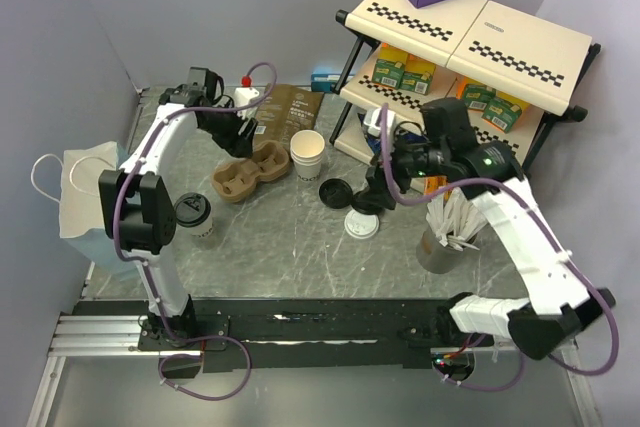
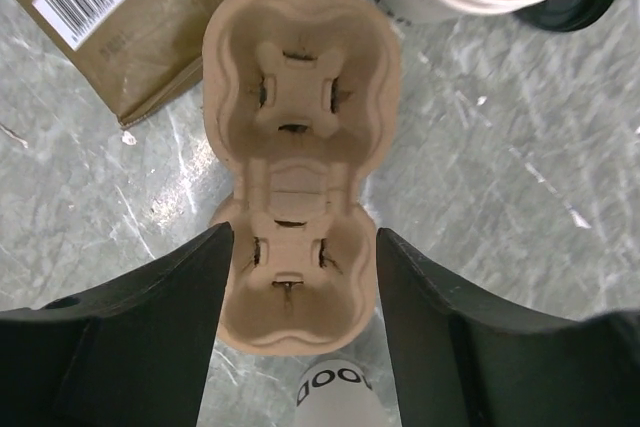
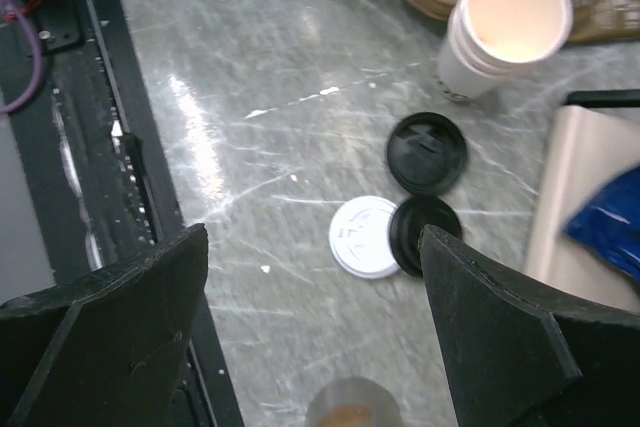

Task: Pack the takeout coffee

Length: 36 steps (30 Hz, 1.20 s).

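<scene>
A white takeout cup with a black lid (image 1: 194, 213) stands at the table's front left; its printed side shows at the bottom edge of the left wrist view (image 2: 335, 399). The brown pulp cup carrier (image 1: 250, 172) lies empty beside it. My left gripper (image 1: 238, 137) is open, and its fingers straddle one end of the carrier (image 2: 295, 147) in the left wrist view (image 2: 300, 237). My right gripper (image 1: 375, 192) is open and empty, hovering over loose lids (image 3: 312, 247). Two black lids (image 3: 427, 152) (image 3: 420, 235) and a white lid (image 3: 365, 237) lie on the table.
A stack of open white cups (image 1: 308, 154) (image 3: 505, 32) stands right of the carrier. A brown coffee pouch (image 1: 290, 112) lies behind it. A metal cup of stirrers (image 1: 445, 232) stands front right. A white paper bag (image 1: 80, 192) is at the left; a shelf (image 1: 470, 37) is at the back right.
</scene>
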Tool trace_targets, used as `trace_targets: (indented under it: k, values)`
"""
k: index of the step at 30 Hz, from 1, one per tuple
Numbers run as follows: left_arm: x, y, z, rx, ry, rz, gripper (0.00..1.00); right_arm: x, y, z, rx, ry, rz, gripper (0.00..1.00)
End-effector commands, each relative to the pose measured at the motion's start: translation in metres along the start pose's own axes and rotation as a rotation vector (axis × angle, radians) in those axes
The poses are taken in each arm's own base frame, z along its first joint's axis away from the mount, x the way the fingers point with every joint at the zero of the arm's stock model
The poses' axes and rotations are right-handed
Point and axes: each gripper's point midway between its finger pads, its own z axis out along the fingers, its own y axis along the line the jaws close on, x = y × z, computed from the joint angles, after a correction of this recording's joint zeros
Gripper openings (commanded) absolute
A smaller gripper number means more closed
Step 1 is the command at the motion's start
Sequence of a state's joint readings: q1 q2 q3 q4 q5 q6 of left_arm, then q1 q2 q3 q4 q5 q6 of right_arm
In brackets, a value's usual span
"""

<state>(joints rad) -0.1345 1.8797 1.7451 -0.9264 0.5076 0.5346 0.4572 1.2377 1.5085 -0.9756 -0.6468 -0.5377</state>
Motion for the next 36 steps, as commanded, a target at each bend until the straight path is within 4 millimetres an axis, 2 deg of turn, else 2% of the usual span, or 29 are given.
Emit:
trace_targets:
  k: [1, 6, 9, 13, 26, 32, 36]
  values:
    - [0.008, 0.007, 0.011, 0.004, 0.04, 0.06, 0.64, 0.016, -0.003, -0.018, 0.077, 0.035, -0.009, 0.91]
    - [0.028, 0.003, 0.026, 0.012, 0.107, 0.089, 0.69, 0.022, -0.013, -0.01, 0.083, 0.027, 0.055, 0.92]
    - [0.03, -0.001, 0.037, -0.009, 0.126, 0.129, 0.7, 0.022, -0.02, -0.011, 0.09, 0.017, 0.092, 0.92]
    - [0.028, 0.002, 0.045, -0.046, 0.134, 0.134, 0.7, 0.023, -0.02, -0.01, 0.078, 0.007, 0.117, 0.92]
    - [0.025, 0.015, 0.059, -0.05, 0.163, 0.114, 0.67, 0.034, -0.023, -0.008, 0.084, 0.01, 0.157, 0.93]
    - [0.03, 0.011, 0.062, -0.015, 0.187, 0.104, 0.61, 0.038, -0.025, -0.008, 0.088, 0.016, 0.163, 0.93]
    - [0.03, 0.006, 0.058, -0.012, 0.184, 0.102, 0.6, 0.039, -0.026, -0.008, 0.091, 0.017, 0.17, 0.93]
